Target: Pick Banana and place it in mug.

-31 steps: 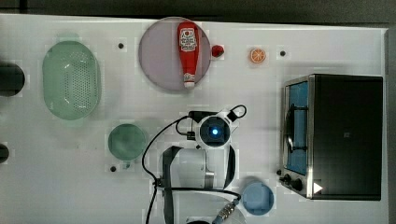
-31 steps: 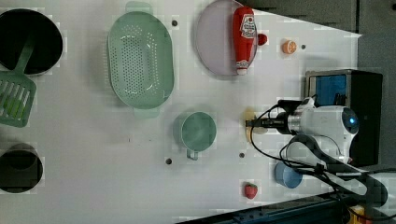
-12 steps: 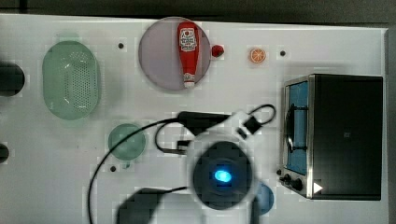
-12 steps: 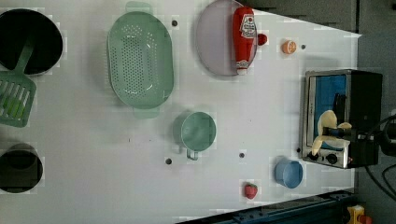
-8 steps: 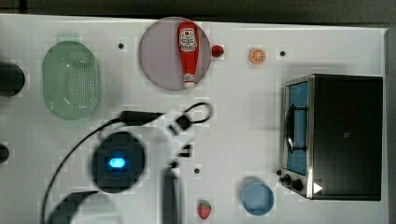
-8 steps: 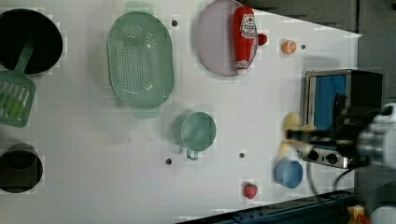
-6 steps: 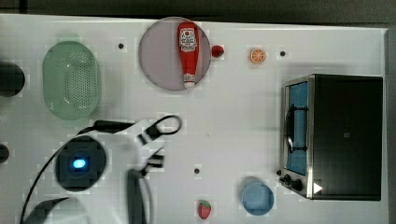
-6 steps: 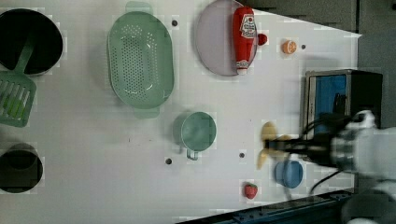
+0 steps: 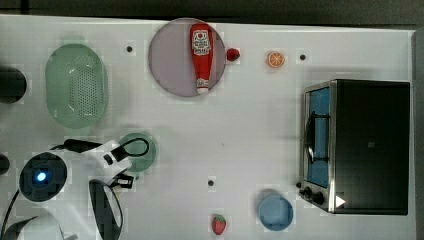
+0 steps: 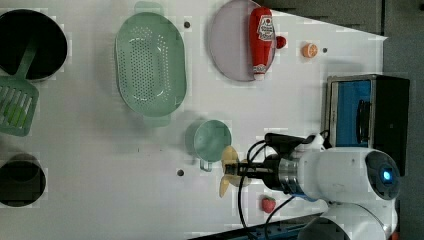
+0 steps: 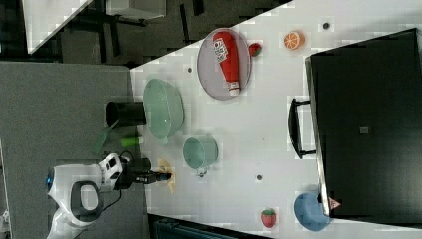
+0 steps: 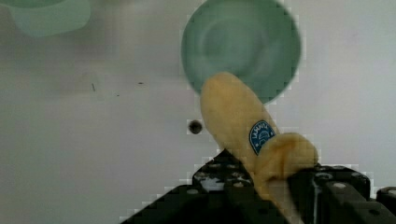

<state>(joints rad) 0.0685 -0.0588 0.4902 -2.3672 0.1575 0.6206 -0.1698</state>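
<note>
pincer (image 10: 235, 169) clamped on banana (image 10: 228, 170), carried above table (image 10: 100, 150). mug (image 10: 212, 140) just beside banana's tip toward left view's top; mouth open, empty. carry must go that way.

I am in a lab set up like a play kitchen. The white worktop (image 9: 250, 135) has little bolt holes in it. Toy food lies far from my jaws: a ketchup bottle (image 9: 201, 54) and a strawberry (image 9: 218, 224). A small oven (image 9: 357, 145) sits far off too. Black cables (image 10: 252, 165) hang from my arm.
</note>
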